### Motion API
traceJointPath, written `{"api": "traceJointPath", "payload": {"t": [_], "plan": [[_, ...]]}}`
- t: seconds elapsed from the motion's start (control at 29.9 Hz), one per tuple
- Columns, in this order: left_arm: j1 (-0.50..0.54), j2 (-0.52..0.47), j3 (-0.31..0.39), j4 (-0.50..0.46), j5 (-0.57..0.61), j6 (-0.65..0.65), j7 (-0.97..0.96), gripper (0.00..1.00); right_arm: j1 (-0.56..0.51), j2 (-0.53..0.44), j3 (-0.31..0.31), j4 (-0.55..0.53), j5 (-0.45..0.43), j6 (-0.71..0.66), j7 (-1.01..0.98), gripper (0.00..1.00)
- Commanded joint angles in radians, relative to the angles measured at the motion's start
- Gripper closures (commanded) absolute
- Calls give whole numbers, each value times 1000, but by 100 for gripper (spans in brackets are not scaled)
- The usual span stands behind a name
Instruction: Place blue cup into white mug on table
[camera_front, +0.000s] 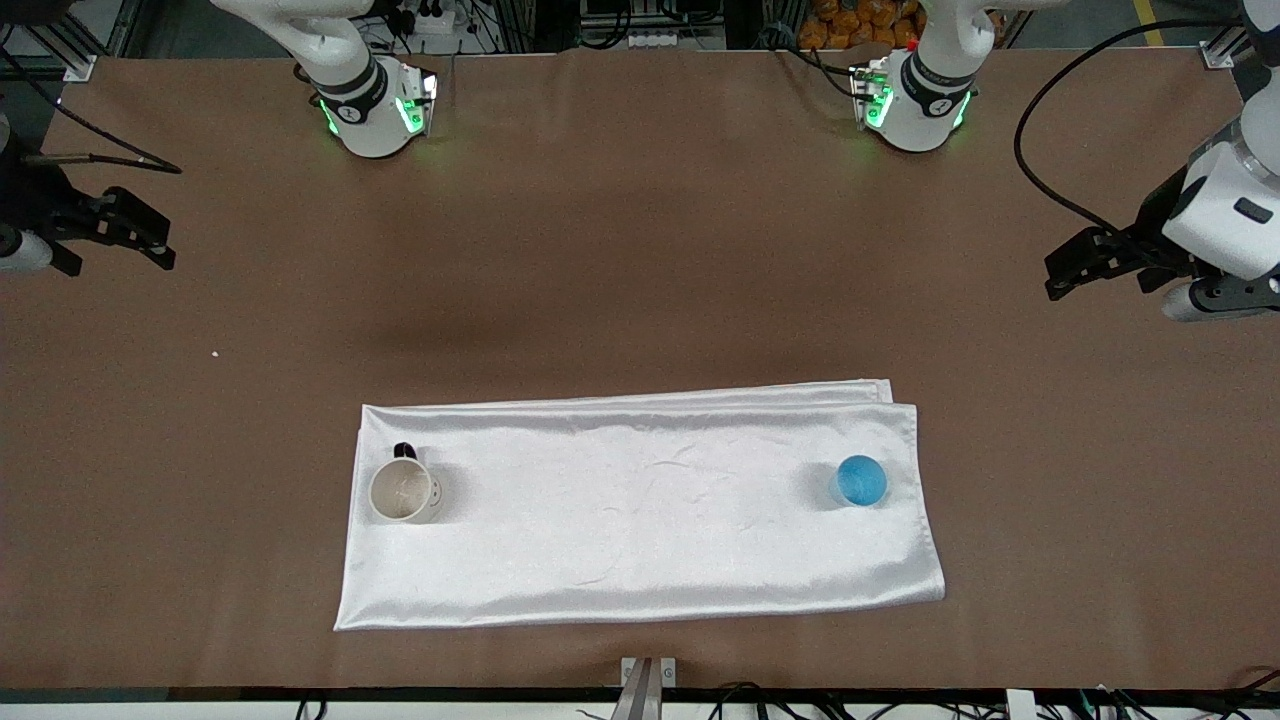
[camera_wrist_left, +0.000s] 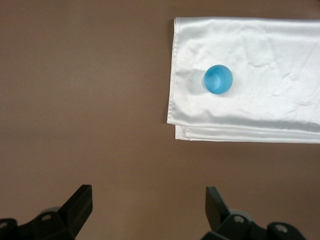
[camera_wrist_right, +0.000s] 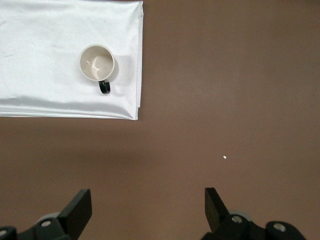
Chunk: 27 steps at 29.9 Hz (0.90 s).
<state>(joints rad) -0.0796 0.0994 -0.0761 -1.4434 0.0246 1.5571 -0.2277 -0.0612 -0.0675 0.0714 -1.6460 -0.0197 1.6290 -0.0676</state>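
While upright on white cloth (camera_front: 640, 510): lt-blue blue cup (camera_front: 860, 480), white mug (camera_front: 404, 491) w/ blk handle; both end effectors wide.

One blue cup (camera_front: 860, 480), one white mug (camera_front: 404, 491), one folded white cloth (camera_front: 640, 520), one brown table (camera_front: 640, 250) — and two grippers, left gripper (camera_front: 1062, 272) and right gripper (camera_front: 150, 232), both empty.

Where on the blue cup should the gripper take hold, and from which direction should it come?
Probably from straight above, fingers closing across the rim and outer wall. The blue cup stands upright and mouth-up on the white cloth, has no handle, and nothing stands beside it. The left gripper, open over bare table at that end, is the closer one; the right gripper, also open, waits.
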Motion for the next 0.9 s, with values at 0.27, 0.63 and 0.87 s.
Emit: {"api": "traceJointPath", "payload": {"t": [0.27, 0.63, 0.87], "plan": [[-17, 89, -7, 4, 20, 37, 7, 0, -5, 15, 4, -46, 4, -9, -5, 0], [-17, 216, -7, 3, 11, 158, 7, 0, 0, 63, 4, -49, 36, 8, -6, 0], [-45, 313, -7, 1, 8, 256, -13, 0, 0, 126, 5, -57, 47, 38, -8, 0]]}}
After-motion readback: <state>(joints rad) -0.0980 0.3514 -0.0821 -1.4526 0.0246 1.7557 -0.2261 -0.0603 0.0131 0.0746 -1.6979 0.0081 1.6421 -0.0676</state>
